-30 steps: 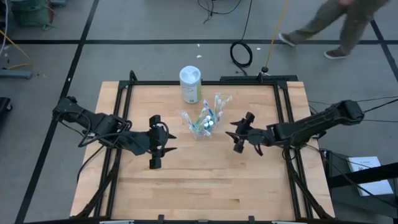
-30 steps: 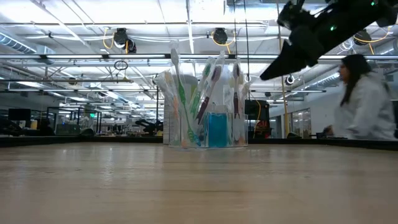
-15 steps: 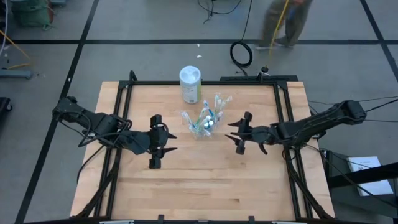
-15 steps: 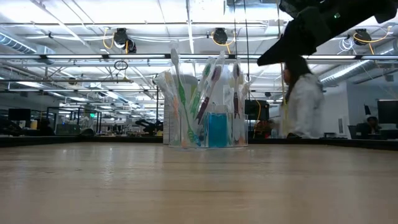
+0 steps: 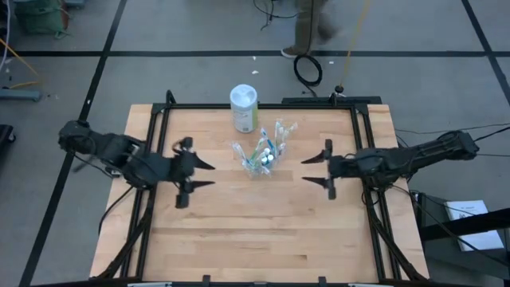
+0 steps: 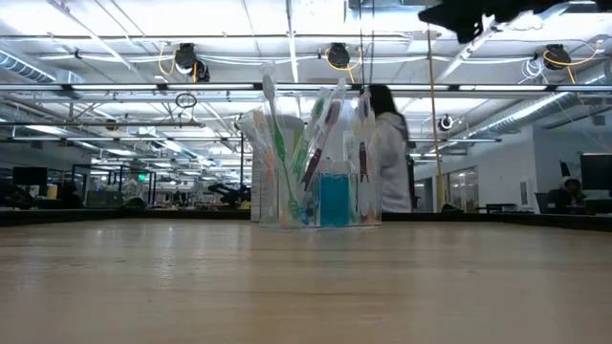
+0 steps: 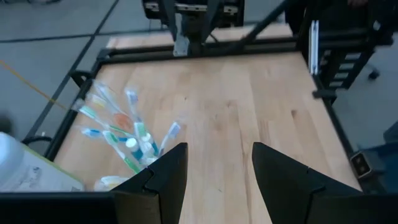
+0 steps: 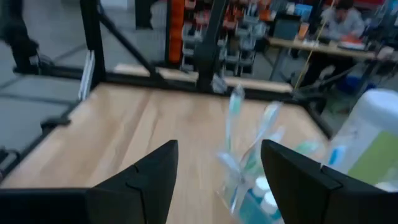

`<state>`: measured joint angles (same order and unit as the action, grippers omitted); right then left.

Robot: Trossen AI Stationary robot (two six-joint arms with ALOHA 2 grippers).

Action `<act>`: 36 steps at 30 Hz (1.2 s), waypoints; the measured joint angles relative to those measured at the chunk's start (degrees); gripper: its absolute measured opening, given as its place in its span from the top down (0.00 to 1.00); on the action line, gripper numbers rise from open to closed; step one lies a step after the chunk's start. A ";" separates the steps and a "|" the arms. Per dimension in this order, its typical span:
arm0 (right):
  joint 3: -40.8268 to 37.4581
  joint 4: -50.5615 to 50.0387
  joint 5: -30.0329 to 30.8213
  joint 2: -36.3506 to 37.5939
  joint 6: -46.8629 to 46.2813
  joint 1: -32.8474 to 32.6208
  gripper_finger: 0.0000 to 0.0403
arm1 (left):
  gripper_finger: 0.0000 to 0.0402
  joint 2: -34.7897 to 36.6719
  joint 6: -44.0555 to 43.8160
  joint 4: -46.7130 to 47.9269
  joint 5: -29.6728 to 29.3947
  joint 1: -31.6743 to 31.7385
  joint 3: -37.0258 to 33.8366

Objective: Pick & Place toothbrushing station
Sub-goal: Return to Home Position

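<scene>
Wooden table [image 5: 263,231] carries the filled clear toothbrush organizer [image 5: 261,155]; left gripper [image 5: 203,174] and right gripper [image 5: 307,170], empty with fingers apart, should retract without brushing it.

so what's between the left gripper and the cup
Nothing. In the high view only a bare strip of table lies between the left gripper and the cup.

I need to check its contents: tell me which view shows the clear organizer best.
The low view: the clear organizer stands side-on, unobstructed, toothbrushes upright, a blue bottle inside. The high view shows only its top; both wrist views catch only part.
</scene>
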<state>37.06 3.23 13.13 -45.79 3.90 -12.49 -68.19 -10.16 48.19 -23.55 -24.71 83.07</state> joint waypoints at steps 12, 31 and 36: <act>0.00 -14.69 -4.44 14.78 -3.61 0.00 0.45 | 0.54 13.12 6.65 2.34 0.07 -0.44 -0.93; -7.17 -17.24 -4.47 26.82 -6.07 0.00 0.44 | 0.54 45.83 6.94 -8.05 -0.48 -0.44 -31.28; -8.59 -16.80 -4.44 31.22 -5.82 0.00 0.44 | 0.54 50.05 14.42 -19.58 -0.44 -0.44 -42.90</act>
<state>28.47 -13.57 8.69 -14.57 -1.92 -12.49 -18.14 4.25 28.61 -23.99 -25.15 40.17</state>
